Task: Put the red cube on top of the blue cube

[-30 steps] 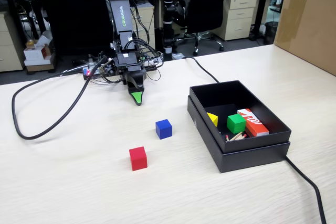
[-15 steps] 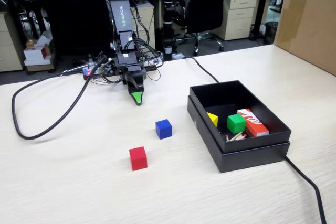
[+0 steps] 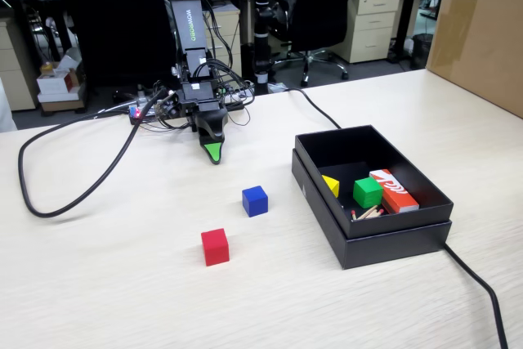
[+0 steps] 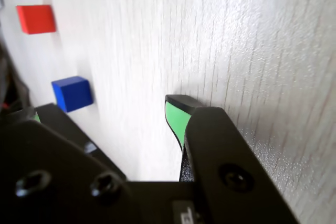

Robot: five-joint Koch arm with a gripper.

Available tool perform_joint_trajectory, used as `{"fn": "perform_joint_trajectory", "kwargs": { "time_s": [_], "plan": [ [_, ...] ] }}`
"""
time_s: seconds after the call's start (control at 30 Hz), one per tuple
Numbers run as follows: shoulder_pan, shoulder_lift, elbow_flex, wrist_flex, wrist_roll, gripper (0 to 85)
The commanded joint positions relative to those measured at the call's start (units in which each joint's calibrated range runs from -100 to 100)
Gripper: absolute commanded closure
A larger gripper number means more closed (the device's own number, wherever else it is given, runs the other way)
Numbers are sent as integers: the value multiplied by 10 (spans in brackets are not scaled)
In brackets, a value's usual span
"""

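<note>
Your worktop [image 3: 106, 284] is pale wood-grain laminate. On it, in the fixed view, the red cube [image 3: 215, 246] sits nearest you, the blue cube [image 3: 255, 200] just beyond it and apart. A black open box [image 3: 369, 239] rests to the right, with a black cable [image 3: 73, 194] looping across the left side.

Bare table [image 3: 122, 284] around both cubes; black box [image 3: 368, 234] well right.

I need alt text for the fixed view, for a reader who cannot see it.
A red cube and a blue cube sit apart on a pale wooden table, with the arm's green-tipped pincer resting behind them. At right, an open black box holds colored blocks.
</note>
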Motion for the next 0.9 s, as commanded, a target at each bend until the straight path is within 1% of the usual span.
{"fn": "perform_joint_trajectory", "kwargs": {
  "time_s": [0.0, 0.17, 0.33, 0.37, 0.57, 0.6, 0.87],
  "plan": [
    [-5, 2, 49, -77, 1, 383],
    [-8, 10, 129, -145, 6, 383],
    [-9, 47, 239, -242, 16, 383],
    [-10, 76, 288, -282, 22, 383],
    [-13, 191, 435, -377, 33, 383],
    [-14, 231, 487, -418, 36, 383],
    [-18, 393, 691, -536, 39, 384]
  ]
}}
